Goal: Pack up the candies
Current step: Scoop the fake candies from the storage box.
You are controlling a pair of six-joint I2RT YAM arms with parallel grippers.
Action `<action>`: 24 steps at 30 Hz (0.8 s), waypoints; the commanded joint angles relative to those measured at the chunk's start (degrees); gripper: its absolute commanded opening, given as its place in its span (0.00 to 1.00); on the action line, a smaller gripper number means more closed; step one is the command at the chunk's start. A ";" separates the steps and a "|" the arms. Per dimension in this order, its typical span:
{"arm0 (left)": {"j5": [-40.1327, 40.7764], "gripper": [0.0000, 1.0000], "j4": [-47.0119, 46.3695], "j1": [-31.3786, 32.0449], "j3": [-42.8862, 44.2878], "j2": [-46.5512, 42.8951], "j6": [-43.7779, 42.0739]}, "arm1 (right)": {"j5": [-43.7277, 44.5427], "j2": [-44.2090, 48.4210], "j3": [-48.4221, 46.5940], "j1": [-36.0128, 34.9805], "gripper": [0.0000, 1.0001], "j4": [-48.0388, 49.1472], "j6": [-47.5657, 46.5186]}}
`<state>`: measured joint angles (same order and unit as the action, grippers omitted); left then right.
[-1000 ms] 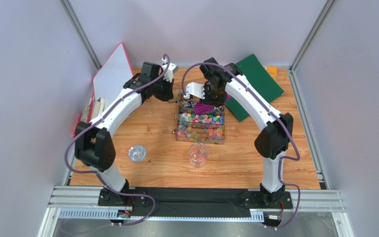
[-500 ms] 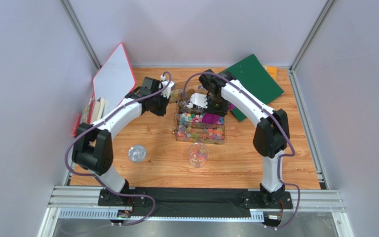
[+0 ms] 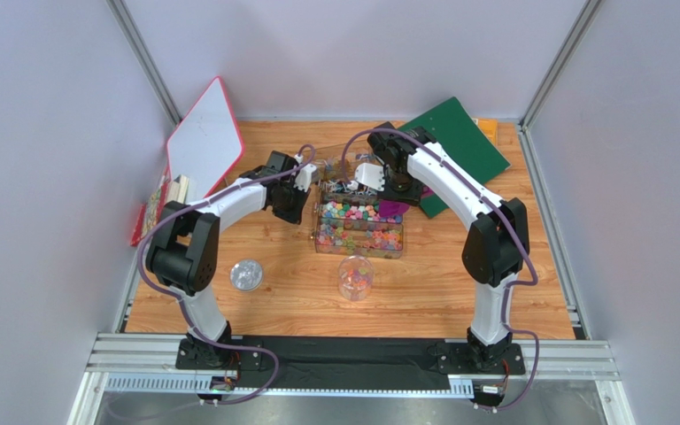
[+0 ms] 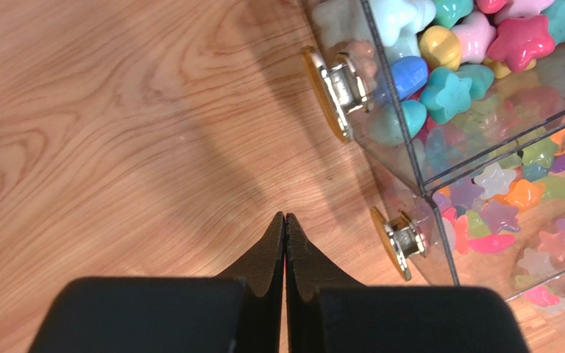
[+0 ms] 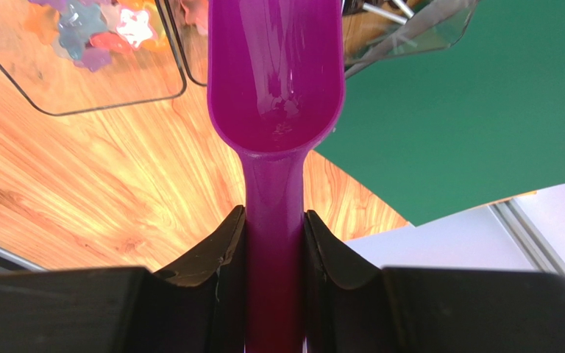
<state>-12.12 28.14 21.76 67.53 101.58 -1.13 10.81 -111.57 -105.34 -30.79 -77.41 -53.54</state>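
Tabletop [image 3: 459, 292] unchanged; left claw [image 4: 285, 218] still shut, drawn back.

The purple plastic scoop [image 5: 274, 73] gleams, smooth and glossy. The small star-shaped candies [image 4: 521, 37] look shiny, some translucent. The clear plastic box [image 4: 440, 147] carries polished brass-coloured metal hinges [image 4: 335, 92]. The wood-grain tabletop [image 4: 116, 110] looks smooth, and the flat green board [image 5: 469, 110] matt.

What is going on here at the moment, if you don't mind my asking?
The right tool grips a purple scoop by the handle. The scoop's bowl looks empty and sits at the far right end of the clear box of candies. The left tool is shut on nothing, over the wooden table beside the box's left wall. A clear cup with a few candies in it stands in front of the box.
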 commanded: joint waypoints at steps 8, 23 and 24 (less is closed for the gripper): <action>-4.66 0.00 -2.48 1.97 1.99 3.53 3.15 | 6.16 -3.73 -0.82 -0.77 0.00 -18.31 0.45; -8.62 0.00 -3.18 2.15 3.84 3.71 6.48 | 8.00 -14.11 -9.00 -3.32 0.00 -18.31 5.63; -9.23 0.00 -3.18 2.23 3.75 3.71 6.66 | 8.17 -14.46 -9.35 -3.40 0.00 -18.31 6.60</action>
<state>-18.15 26.33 23.70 70.26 107.04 3.38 16.40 -123.72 -111.07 -33.74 -79.83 -52.03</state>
